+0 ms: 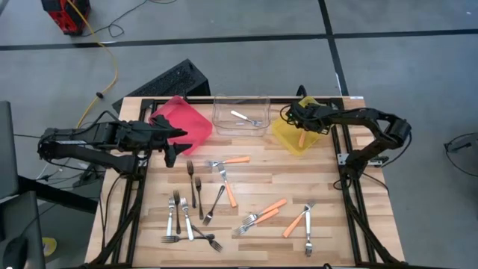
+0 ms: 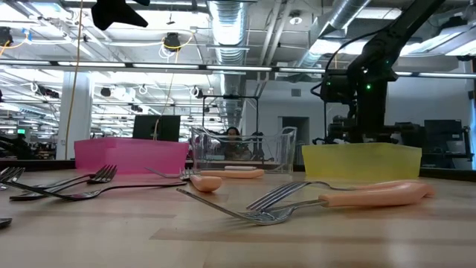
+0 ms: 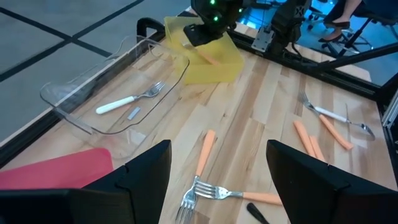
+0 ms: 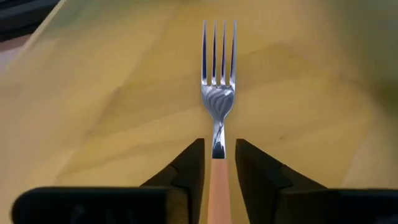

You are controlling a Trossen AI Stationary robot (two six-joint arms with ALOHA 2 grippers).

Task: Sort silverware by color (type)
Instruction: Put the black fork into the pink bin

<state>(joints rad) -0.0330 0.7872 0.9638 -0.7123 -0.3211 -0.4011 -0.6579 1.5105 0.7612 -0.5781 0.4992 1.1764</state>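
Observation:
My right gripper (image 1: 302,123) reaches down into the yellow bin (image 1: 287,138) at the table's far right, opening around an orange-handled fork (image 4: 217,99). That fork's silver head points away from the wrist over the yellow floor. My left gripper (image 3: 217,180) hovers open above the table's left, beside the red bin (image 1: 183,119), with nothing between its fingers. Orange-handled forks (image 1: 265,213), black forks (image 1: 193,183) and silver forks (image 1: 175,224) lie flat on the wooden table. A pale-handled fork (image 3: 127,101) lies in the clear bin (image 1: 240,112). My right gripper has the fork's orange handle (image 4: 217,177) between its two fingers, just behind the silver neck. The fingers slant down into the bin and lie along the fork, and the handle's free end (image 1: 301,139) trails back below them. Whether the fork rests on the bin floor, I cannot tell.
The three bins stand in a row along the far edge: red, clear, yellow. Loose forks are scattered over the table's middle and near part. Black frame rails (image 1: 351,187) run along both sides of the table.

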